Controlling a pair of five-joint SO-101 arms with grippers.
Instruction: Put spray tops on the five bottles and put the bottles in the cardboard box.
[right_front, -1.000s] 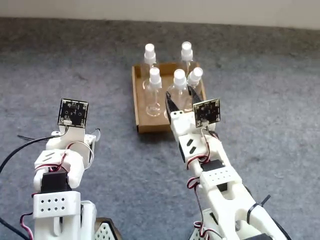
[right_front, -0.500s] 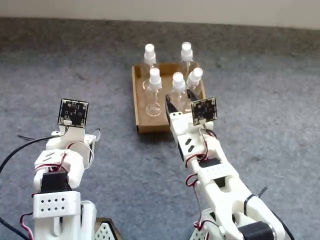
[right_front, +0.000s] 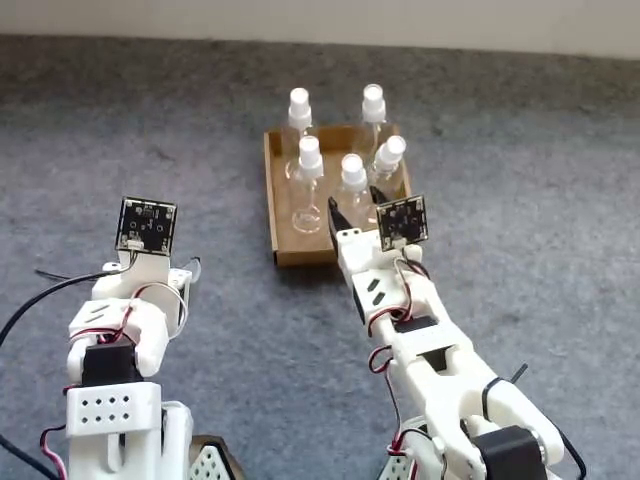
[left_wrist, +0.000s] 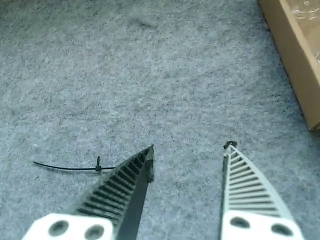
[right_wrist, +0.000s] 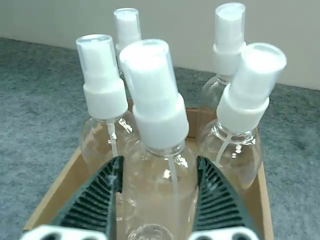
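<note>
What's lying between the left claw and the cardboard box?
Only bare grey carpet, as the left wrist view shows: the left claw hangs open over it, the cardboard box beyond. A black cable tie lies on the claw's left side.

My end effector (right_wrist: 159, 167) clasps a clear bottle (right_wrist: 155, 197) by its body, a finger pressed to each side, and its white spray top (right_wrist: 152, 95) stands upright just ahead of me. It is in the cardboard box (right_wrist: 52, 195) between a straight-topped bottle (right_wrist: 100, 132) and a tilted-top bottle (right_wrist: 237, 150). A rear bottle (right_wrist: 126, 27) stands behind the one and a second rear bottle (right_wrist: 229, 45) behind the other, before a pale wall (right_wrist: 50, 20).
</note>
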